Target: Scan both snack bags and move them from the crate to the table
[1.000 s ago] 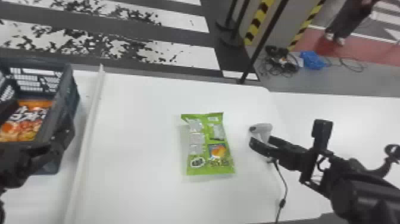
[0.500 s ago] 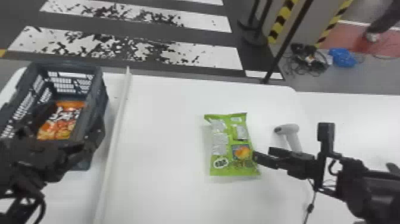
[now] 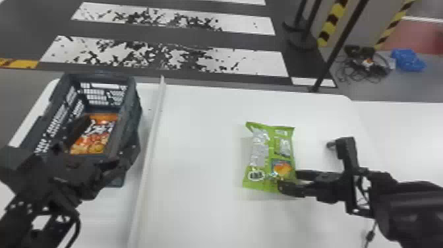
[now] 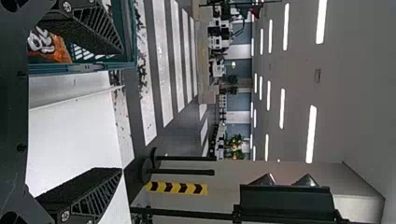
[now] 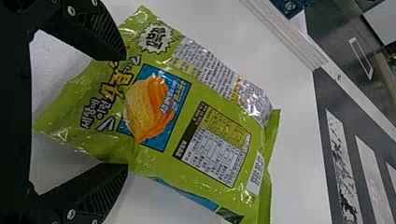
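The left arm [image 3: 26, 168] and the right arm [image 3: 408, 211] are both of black colour. The left arm has a curved black cable [image 3: 78, 226]; the right arm has a big, rounded cover. The left gripper [image 3: 107, 138] and the right gripper [image 3: 290, 181] have black, wedge-shaped fingers [image 5: 100, 37] with slanting ribs and small, silvery screws [image 5: 71, 10].

the right tool [image 3: 287, 184], formerly beside the scanner [image 3: 330, 145] and apart from the green snack bag [image 3: 268, 155], has advanced to the bag's near right corner, with its fingers spread to either side of that corner. the scanner, earlier in plainer sight, is now largely hidden behind the right arm. the head view has swung toward the robot's left, bringing in more of the crate [image 3: 129, 132], previously cut off by the left edge.
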You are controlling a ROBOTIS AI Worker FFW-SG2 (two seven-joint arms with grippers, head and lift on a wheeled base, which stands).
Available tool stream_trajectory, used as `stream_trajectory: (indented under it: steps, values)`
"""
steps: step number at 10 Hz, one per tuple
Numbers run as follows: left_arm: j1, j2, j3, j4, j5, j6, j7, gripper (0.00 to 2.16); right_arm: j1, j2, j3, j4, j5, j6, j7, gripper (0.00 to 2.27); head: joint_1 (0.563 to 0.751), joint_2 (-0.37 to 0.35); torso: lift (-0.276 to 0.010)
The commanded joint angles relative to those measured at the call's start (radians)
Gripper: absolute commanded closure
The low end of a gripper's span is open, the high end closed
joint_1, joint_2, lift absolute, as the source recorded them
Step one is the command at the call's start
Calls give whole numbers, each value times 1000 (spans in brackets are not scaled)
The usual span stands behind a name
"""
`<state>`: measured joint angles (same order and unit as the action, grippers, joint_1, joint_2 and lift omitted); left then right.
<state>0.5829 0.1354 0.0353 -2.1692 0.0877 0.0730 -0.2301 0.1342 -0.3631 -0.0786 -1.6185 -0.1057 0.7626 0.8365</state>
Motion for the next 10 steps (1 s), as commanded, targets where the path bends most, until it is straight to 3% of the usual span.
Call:
stream_trajectory:
  steps: [1,2,3,4,6,10]
  values:
    - [0,1,2,0,0,0,0,100,-12,1,56,11,61,-39,-31,127,695,-84,-88]
    - [0,0,2,0,0,0,0,100,-15,1,99,14,115,-45,-77,434,695,-81,-88]
    - [0,1,2,2,1,-3,0,100,-16,1,128,19,152,-51,-94,1156,695,-77,-88]
    - [0,0,2,5,0,-3,0,100,-13,3,155,17,170,-61,-171,2246,695,-73,-88]
    - [3,0,2,3,1,-6,0,100,16,3,145,-18,193,-144,-175,2256,695,-59,-88]
    - [3,0,3,2,1,-6,0,100,79,9,-84,-165,61,-107,-178,2253,695,-94,-88]
